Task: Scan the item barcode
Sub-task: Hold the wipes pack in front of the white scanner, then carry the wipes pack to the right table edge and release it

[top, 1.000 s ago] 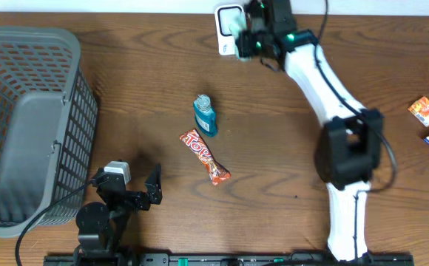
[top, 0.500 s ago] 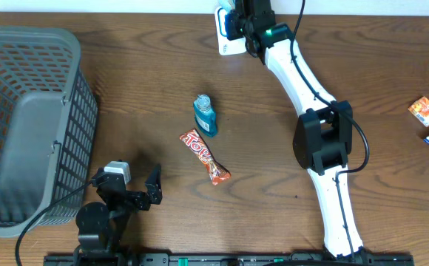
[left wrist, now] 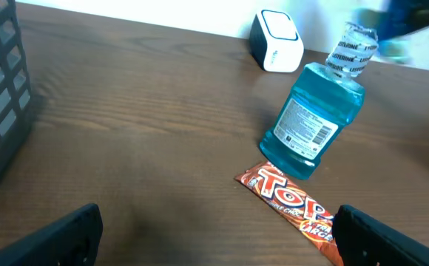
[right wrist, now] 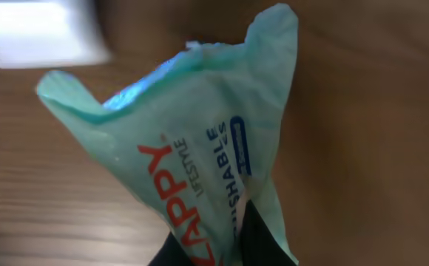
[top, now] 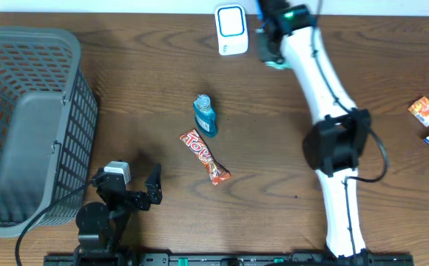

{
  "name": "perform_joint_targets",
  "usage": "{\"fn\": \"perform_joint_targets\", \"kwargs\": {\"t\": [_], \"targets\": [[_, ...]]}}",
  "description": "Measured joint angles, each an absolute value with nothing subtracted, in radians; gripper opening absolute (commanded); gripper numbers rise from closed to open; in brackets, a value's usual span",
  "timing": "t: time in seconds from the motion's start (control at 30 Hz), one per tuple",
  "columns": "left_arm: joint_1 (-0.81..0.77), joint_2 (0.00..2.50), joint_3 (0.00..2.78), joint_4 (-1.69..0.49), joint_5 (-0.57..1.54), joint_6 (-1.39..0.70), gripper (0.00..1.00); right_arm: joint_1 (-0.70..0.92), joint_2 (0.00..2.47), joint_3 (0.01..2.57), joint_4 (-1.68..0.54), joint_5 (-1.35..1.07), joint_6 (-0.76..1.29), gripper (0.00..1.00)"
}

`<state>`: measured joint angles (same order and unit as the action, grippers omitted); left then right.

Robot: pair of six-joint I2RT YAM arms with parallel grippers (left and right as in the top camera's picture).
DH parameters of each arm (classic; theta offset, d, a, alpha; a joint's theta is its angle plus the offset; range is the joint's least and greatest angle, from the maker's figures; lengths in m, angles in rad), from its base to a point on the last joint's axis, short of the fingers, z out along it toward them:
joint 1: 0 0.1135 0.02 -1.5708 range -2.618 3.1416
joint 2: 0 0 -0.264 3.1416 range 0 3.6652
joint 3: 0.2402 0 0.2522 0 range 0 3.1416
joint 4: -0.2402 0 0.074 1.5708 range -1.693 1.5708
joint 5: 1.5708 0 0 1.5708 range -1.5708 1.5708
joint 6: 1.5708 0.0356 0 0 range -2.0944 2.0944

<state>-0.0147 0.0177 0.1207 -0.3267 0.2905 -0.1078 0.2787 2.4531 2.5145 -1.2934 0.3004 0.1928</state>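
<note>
At the near edge the left gripper (left wrist: 214,240) stands wide and empty, with bare wooden table (top: 274,185) ahead. A candy bar (top: 205,157) and a blue bottle (top: 205,116) lie mid-table, and a grey basket (top: 22,125) fills the left side. Snack packets (top: 425,111) sit at the right edge. By the far edge, the right gripper (top: 271,52) is clamped on the teal packet (right wrist: 200,148), just right of the white scanner (top: 231,29).

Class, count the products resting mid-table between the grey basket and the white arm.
2: a blue mouthwash bottle and a red candy bar just below it in the overhead view. More packets sit at the right edge, partly cut off.
</note>
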Motion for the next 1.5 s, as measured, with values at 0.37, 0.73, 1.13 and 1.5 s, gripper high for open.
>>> {"fn": "perform_joint_targets", "kwargs": {"t": [0.37,0.73,1.13,1.5], "targets": [[-0.015,0.018,0.121,-0.327,0.290,-0.108,0.98,-0.103,2.407,2.296,-1.185,0.521,0.245,0.01],[-0.015,0.018,0.121,-0.327,0.290,-0.108,0.98,-0.393,2.408,2.097,-1.044,0.400,0.236,0.56],[-0.015,0.018,0.121,-0.327,0.290,-0.108,0.98,-0.464,2.316,2.321,-1.229,0.102,0.286,0.99],[-0.015,0.018,0.121,-0.327,0.290,-0.108,0.98,-0.219,1.966,2.368,-1.308,-0.011,0.395,0.99]]}}
